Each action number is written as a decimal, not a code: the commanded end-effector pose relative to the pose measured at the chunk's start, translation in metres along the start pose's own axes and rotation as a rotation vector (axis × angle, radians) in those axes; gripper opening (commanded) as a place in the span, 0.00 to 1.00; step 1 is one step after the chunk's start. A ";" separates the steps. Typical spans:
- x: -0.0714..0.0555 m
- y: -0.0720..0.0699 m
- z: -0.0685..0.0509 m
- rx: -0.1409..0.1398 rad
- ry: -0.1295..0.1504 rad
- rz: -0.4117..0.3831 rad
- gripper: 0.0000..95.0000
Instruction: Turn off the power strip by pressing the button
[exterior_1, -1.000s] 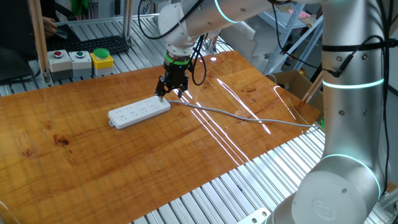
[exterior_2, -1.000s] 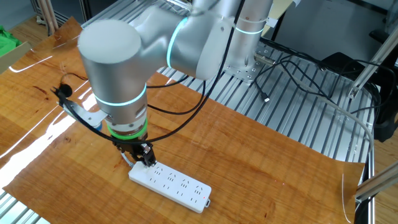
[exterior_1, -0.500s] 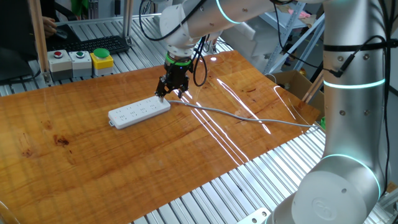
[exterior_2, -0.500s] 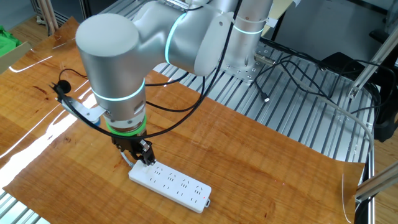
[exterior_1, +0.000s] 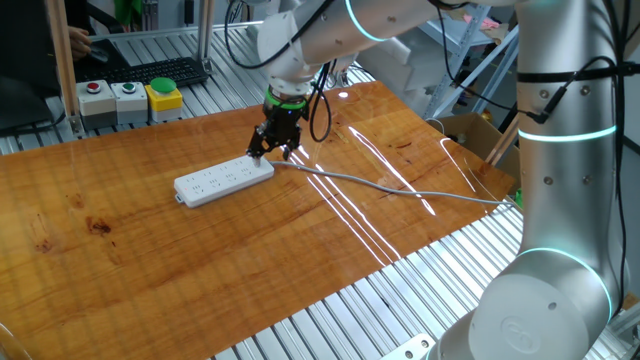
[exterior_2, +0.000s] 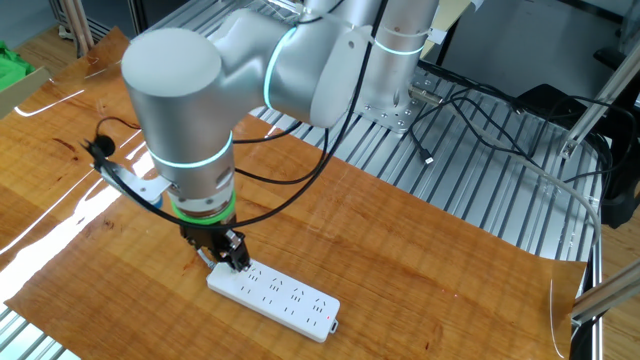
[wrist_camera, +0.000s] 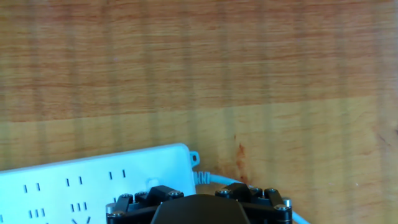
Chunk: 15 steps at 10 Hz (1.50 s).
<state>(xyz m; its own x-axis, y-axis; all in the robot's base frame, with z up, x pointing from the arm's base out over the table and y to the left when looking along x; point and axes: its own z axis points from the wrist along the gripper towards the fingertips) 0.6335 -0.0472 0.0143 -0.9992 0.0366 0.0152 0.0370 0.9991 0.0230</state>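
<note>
The white power strip (exterior_1: 222, 180) lies flat on the wooden table, its thin grey cable (exterior_1: 380, 185) running off to the right. My gripper (exterior_1: 270, 152) points down over the strip's cable end, its tips at or just above the strip's top. The other fixed view shows the strip (exterior_2: 280, 292) with the gripper (exterior_2: 230, 262) at its left end. In the hand view the strip (wrist_camera: 74, 180) fills the lower left, the cable (wrist_camera: 208, 178) leaves its corner, and the gripper's black body (wrist_camera: 199, 210) hides the fingertips. The button is hidden.
A box of red, green and yellow buttons (exterior_1: 130, 97) and a black keyboard (exterior_1: 165, 70) stand behind the table. A cardboard box (exterior_1: 470, 130) sits at the right edge. Loose black cables (exterior_2: 470, 100) lie on the metal frame.
The hand has shifted only very slightly over the strip's cable end. The power strip and cable have not moved.
</note>
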 end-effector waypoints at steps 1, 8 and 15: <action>-0.002 0.001 0.011 -0.008 -0.018 -0.002 0.80; 0.001 -0.005 -0.017 0.006 0.041 -0.003 0.80; 0.008 -0.011 -0.040 0.021 0.081 0.018 0.80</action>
<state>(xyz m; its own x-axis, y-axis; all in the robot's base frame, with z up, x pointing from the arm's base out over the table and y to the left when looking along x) 0.6272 -0.0596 0.0538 -0.9932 0.0530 0.1032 0.0536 0.9986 0.0028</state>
